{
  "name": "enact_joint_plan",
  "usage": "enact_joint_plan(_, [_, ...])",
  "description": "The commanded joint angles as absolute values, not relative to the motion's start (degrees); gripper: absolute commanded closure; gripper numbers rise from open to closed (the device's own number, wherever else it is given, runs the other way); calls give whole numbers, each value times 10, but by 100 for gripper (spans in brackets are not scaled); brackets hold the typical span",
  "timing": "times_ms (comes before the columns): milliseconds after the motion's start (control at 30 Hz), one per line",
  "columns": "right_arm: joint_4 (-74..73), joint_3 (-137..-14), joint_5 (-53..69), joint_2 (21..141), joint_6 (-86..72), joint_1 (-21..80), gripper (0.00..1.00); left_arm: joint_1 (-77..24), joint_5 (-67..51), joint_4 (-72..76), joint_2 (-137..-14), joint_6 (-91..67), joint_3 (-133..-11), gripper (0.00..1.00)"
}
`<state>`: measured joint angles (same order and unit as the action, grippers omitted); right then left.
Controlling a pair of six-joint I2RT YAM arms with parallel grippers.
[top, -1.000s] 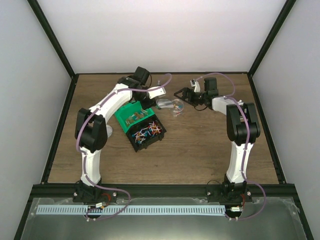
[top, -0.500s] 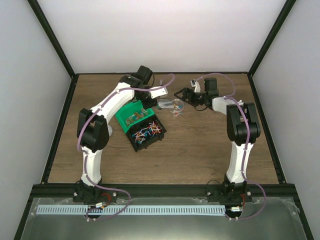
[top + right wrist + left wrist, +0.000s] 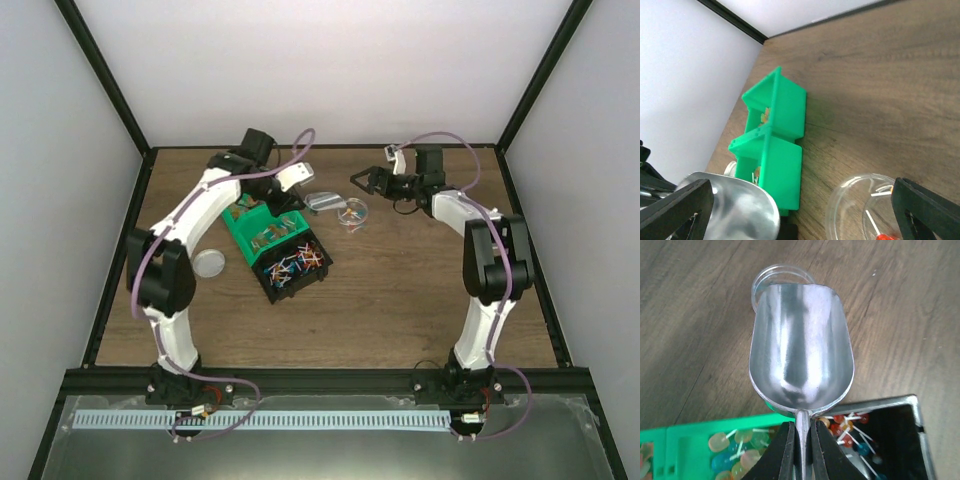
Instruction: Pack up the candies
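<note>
Candies [image 3: 844, 433] fill the black bin [image 3: 901, 436] beneath left fingers [image 3: 782, 452] clamping scoop [image 3: 800, 350].

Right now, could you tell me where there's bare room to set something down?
Bare wood lies between the black bin and the right arm, and along the near edge. It is crowded at the back middle, around the scoop, cup and green bins.

In left wrist view, shows only the far rim of the clear round plastic cup [image 3: 781, 276], rest hidden behind the shiny metal scoop [image 3: 800, 345]. Cuts off the green plastic bin [image 3: 687, 454] and the black plastic bin [image 3: 897, 432] at bottom edge. In right wrist view, crops cup, scoop and the black fingers [image 3: 675, 207] of the right gripper [image 3: 804, 187] at bottom edge. From top view, cannot tell the tiny wrapped candies [image 3: 290, 268] apart: too small.
</note>
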<state>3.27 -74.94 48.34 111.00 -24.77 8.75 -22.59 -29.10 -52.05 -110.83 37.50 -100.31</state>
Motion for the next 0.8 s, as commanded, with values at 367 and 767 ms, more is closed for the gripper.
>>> enact_joint_plan(367, [-66,-685,486,967,-130,133,0,-180,-189,-607,-725,341,-751,96])
enact_joint_plan(767, [-111,-657,489,966,-101,203,0,-184,-118,-751,-637,362,-686,96])
